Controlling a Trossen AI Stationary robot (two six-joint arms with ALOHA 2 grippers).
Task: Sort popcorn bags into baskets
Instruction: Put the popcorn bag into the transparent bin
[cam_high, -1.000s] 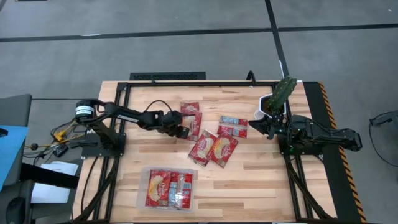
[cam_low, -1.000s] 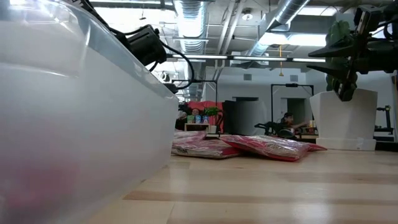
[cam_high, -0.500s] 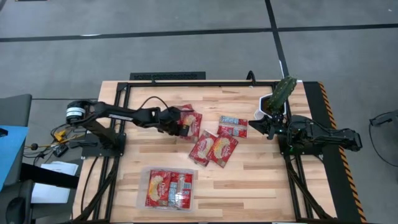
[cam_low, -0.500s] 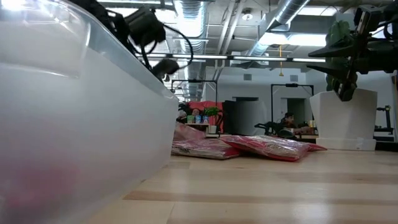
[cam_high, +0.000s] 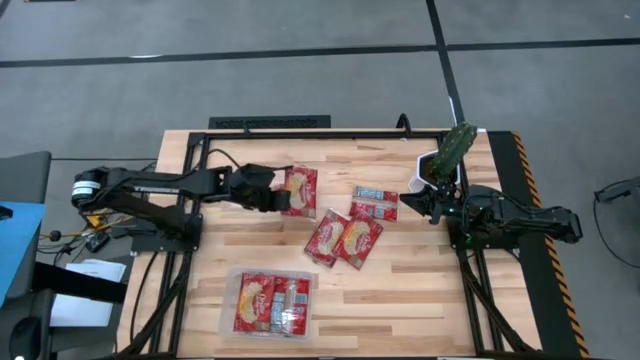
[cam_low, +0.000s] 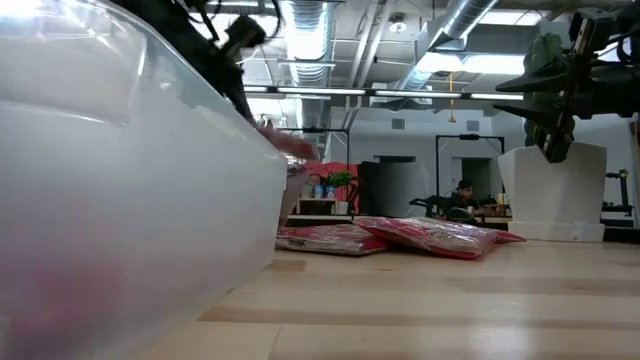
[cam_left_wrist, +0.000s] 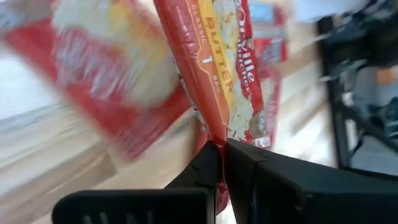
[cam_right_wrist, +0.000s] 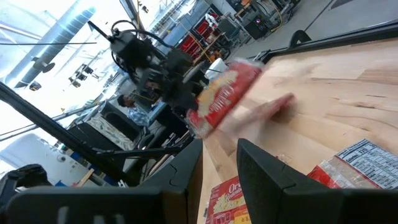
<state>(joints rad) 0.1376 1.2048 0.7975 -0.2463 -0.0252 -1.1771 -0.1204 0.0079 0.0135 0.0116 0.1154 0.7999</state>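
Observation:
My left gripper (cam_high: 279, 197) is over the middle of the table, shut on a red and cream popcorn bag (cam_high: 301, 190), which also shows in the right wrist view (cam_right_wrist: 224, 99). Behind it in the left wrist view lies another bag (cam_left_wrist: 106, 74), blurred. Two overlapping bags (cam_high: 343, 239) and one with its blue-white panel up (cam_high: 376, 203) lie flat on the wood. The clear tray (cam_high: 231, 289) near the table's near edge holds several bags (cam_high: 272, 303). My right gripper (cam_high: 432, 206) waits open at the table's right side, above the wood. My left gripper pinches the popcorn bag by one edge (cam_left_wrist: 219, 138) between its two fingers (cam_left_wrist: 205, 163), coming from the table's left. The bag reaches away from the fingertips toward the table's right. In the low view it (cam_low: 290, 146) is lifted clear of the table.
A white bowl with a green object (cam_high: 441, 165) stands at the far right, just beyond my right gripper. The tray's wall (cam_low: 130, 200) fills the left of the low view. Bare wood lies near the right and far left parts of the table.
My left gripper has risen. The bag has come up off the table with it, first tipping up at one end, then hanging clear.

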